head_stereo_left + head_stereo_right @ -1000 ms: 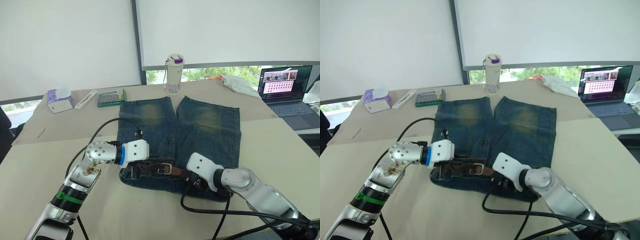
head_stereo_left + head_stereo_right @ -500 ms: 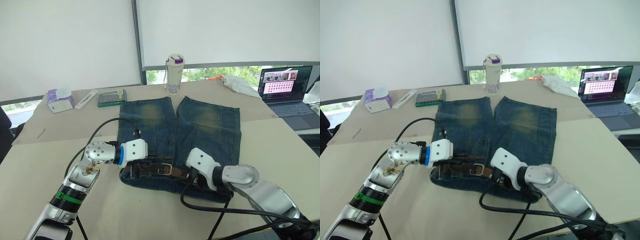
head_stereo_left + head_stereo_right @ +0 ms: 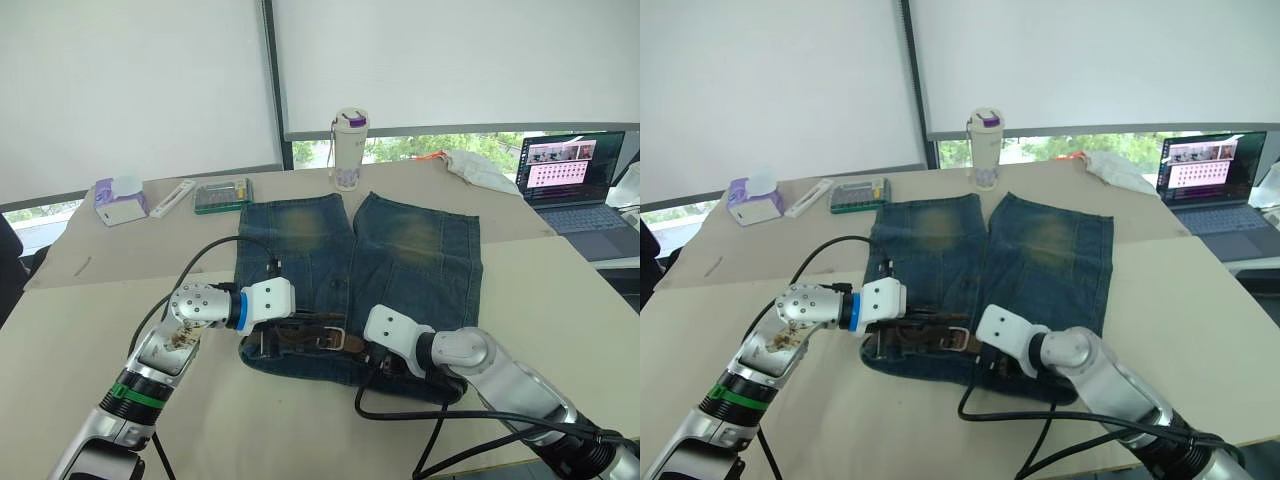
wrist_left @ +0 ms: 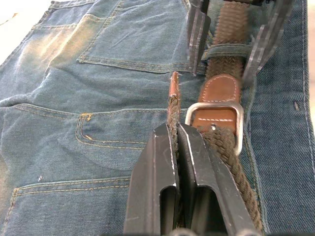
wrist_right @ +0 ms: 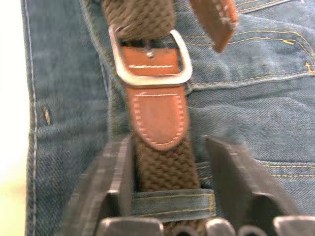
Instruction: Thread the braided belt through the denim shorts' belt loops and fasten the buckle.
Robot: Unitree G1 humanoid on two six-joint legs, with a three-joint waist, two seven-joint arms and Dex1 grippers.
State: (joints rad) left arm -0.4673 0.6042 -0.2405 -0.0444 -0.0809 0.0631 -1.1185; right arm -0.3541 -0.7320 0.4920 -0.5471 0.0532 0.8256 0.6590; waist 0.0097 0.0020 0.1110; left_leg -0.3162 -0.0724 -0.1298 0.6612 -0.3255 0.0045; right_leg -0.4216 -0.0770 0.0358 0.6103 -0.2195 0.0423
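The denim shorts (image 3: 355,270) are spread flat on the bench (image 3: 560,300), with the waistband at the near edge and the two legs pointing away. The braided belt (image 3: 310,338) is laid along that waistband, and everything below is placed from the buckle (image 3: 331,339), which is seen at about the middle of the waistband.

The left claw (image 4: 175,132) is positioned just to the left of the buckle, and its two black fingers (image 4: 157,172) are closed tight on the loose end of the belt. That end is pinched edge-on between them, and its brown leather tip is seen sticking out beyond the fingertips, just beside the buckle frame. The woven strap running into the buckle is passed alongside the same fingers.

The right claw (image 5: 170,162) is placed just to the right of the buckle, low over the waistband, with its fingers spread apart. The strap is straddled by them, one finger to each side, and nothing is gripped. A belt loop (image 5: 165,202) is crossed over the strap between those fingers, and the rounded leather tab stitched behind the buckle is seen just past the loop, toward the buckle.

Well beyond the buckle, past the leg hems, a tumbler (image 3: 348,148) is stood on the bench. A laptop (image 3: 572,180) is open far to the right of the buckle.
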